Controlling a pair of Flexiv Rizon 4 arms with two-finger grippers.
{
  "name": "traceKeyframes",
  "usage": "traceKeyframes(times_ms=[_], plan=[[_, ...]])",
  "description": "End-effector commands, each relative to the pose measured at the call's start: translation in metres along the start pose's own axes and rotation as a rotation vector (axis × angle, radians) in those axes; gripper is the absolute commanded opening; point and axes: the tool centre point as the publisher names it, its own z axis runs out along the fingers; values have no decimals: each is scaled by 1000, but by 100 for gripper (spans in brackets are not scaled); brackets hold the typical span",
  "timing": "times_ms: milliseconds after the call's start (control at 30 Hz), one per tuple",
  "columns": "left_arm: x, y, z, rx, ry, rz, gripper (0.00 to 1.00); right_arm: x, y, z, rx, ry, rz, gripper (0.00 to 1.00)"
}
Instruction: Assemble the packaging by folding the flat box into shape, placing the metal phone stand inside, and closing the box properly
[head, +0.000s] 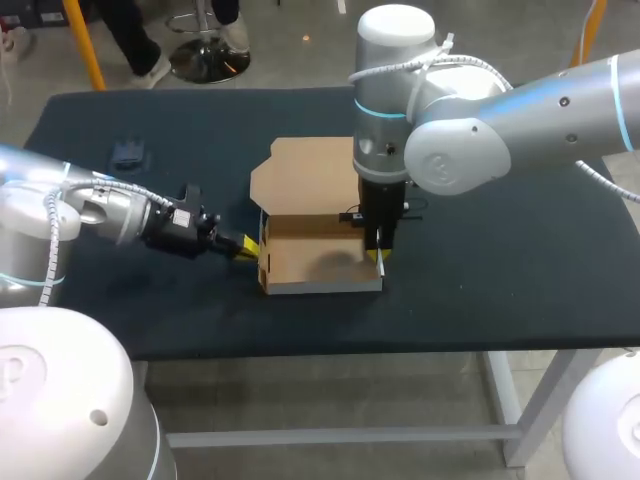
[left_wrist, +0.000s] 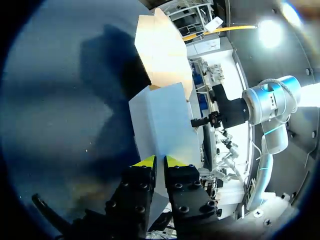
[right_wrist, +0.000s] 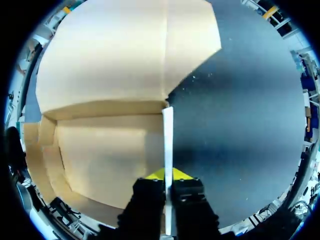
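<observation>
A brown cardboard box (head: 312, 262) stands open in the middle of the dark table, its lid (head: 305, 178) lying flat behind it. From above, my right gripper (head: 378, 256) is shut on the box's right side wall (right_wrist: 168, 127), whose thin edge runs between the yellow tips (right_wrist: 168, 175). My left gripper (head: 243, 246) sits low at the box's left wall (left_wrist: 162, 120). Its tips (left_wrist: 160, 161) stand a narrow gap apart against the pale outer face, holding nothing that I can see. A small dark object (head: 128, 153), perhaps the phone stand, lies at the far left.
The dark table cloth (head: 500, 260) stretches bare to the right of the box and in front of it. The table's front edge runs close below the box. My right arm's wrist hangs over the lid's right part.
</observation>
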Motion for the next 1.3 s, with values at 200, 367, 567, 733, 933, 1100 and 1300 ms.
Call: traceKeyframes(times_ms=[200, 367, 567, 733, 933, 1100, 1300], plan=[[-6, -5, -6, 20, 23, -29, 17, 1, 0, 0, 2, -1, 0, 0], [-3, -4, -4, -5, 62, -29, 21, 1, 0, 0, 2, -1, 0, 0], [4, -4, 1, -25, 76, -21, 24, 1, 0, 0, 2, -1, 0, 0], [7, -4, 6, -47, 70, -22, 34, 1, 0, 0, 2, -1, 0, 0], [9, -4, 11, -55, 53, -28, 38, 1, 0, 0, 2, -1, 0, 0], [12, -5, 13, -63, 22, -35, 39, 1, 0, 0, 2, -1, 0, 0], [13, -5, 19, -80, -33, -45, 39, 1, 0, 0, 2, -1, 0, 0]])
